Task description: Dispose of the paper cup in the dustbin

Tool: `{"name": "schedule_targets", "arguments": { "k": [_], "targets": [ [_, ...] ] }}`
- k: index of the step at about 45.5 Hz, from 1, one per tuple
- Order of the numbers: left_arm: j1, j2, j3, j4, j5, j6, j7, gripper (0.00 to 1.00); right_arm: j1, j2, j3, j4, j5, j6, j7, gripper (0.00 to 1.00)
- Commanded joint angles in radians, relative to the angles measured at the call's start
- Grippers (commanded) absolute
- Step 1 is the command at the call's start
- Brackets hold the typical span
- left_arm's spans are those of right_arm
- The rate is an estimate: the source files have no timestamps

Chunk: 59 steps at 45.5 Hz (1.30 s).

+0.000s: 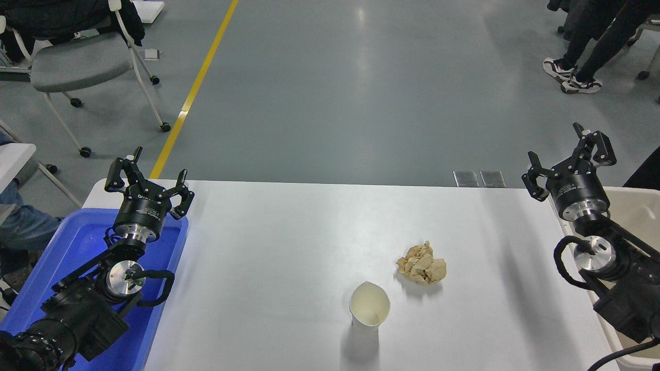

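The white paper cup (pixel 369 309) stands upright on the white table (pixel 289 242), near the front edge at the middle, its cream inside showing. The beige dustbin (pixel 639 211) is at the table's right edge, mostly hidden behind my right arm. My right gripper (pixel 567 157) is open and empty, held up by the bin's far-left corner, well to the right of and beyond the cup. My left gripper (pixel 149 175) is open and empty, parked above the blue tray at the lower left.
A crumpled tan paper ball (pixel 422 264) lies just right of and beyond the cup. A bright blue tray (pixel 77 257) sits at the table's left edge. A chair (pixel 82 62) stands on the floor far left; a person's legs (pixel 582 56) show at the top right.
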Motion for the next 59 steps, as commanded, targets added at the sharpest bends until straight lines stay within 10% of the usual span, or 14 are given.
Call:
{"name": "schedule_targets", "arguments": {
  "k": [1, 59],
  "targets": [
    [0.0, 0.0, -0.001, 0.0, 0.0, 0.0, 0.003, 1.0, -0.004, 0.013, -0.02, -0.006, 0.0, 0.002, 0.0, 1.0],
    [0.0, 0.0, -0.001, 0.0, 0.0, 0.0, 0.001, 1.0, 0.013, 0.027, -0.029, -0.051, -0.003, 0.002, -0.001, 1.0]
  ]
}}
